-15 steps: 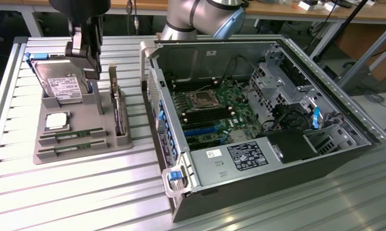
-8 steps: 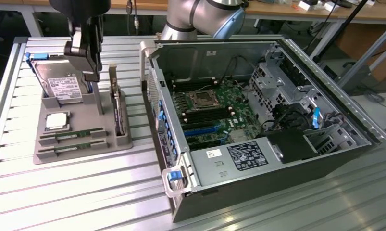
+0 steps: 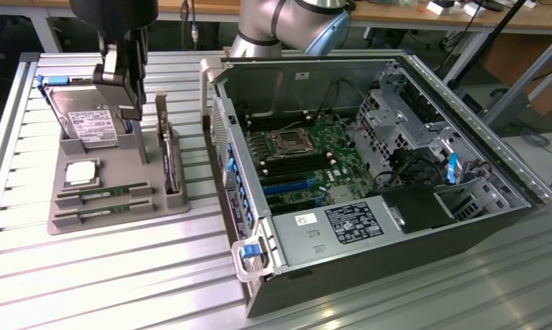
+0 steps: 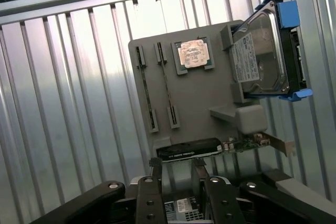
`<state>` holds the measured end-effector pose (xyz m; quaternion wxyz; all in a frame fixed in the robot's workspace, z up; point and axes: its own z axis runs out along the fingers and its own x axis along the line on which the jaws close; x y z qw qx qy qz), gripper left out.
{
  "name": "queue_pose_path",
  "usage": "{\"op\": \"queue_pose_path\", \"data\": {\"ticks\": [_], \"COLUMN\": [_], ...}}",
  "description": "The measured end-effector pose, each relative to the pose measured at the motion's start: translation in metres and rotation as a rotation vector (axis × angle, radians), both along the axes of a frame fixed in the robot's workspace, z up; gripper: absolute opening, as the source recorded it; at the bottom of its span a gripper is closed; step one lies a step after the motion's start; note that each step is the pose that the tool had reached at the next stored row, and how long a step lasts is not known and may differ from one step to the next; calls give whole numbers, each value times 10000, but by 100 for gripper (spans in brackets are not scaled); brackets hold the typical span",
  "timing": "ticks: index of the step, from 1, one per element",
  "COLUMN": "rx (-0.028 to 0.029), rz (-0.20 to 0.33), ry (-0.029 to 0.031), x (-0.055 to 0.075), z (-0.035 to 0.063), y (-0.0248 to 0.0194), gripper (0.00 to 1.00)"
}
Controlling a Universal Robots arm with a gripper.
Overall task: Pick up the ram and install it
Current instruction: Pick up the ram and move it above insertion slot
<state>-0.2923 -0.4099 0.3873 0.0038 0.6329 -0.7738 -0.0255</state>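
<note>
Above the grey tray (image 4: 198,100) on the desk (image 3: 119,275), the claw (image 4: 177,166) hangs partly open and empty. The ram (image 3: 102,193) stands on edge in its tray slot, untouched. Pickup seems not yet begun; a grasp needs the claw squared across that thin stick.

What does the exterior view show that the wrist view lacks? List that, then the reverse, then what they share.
Exterior view adds: the open computer case with its motherboard, and the robot arm.
Wrist view adds: the gap between the open gripper's fingers, with nothing in it.
Shared: the grey holder with two ram sticks standing in their slots, the CPU chip, the hard drive and the expansion card.
</note>
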Motion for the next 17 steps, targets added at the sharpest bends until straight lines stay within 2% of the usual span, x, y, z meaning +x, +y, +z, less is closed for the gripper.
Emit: {"op": "queue_pose_path", "data": {"ticks": [15,17], "rx": [76,100], "rz": [0,0], "ry": [0,0], "x": [-8,-9], "z": [-77,-100], "y": [0,0], "gripper": [36,36]}}
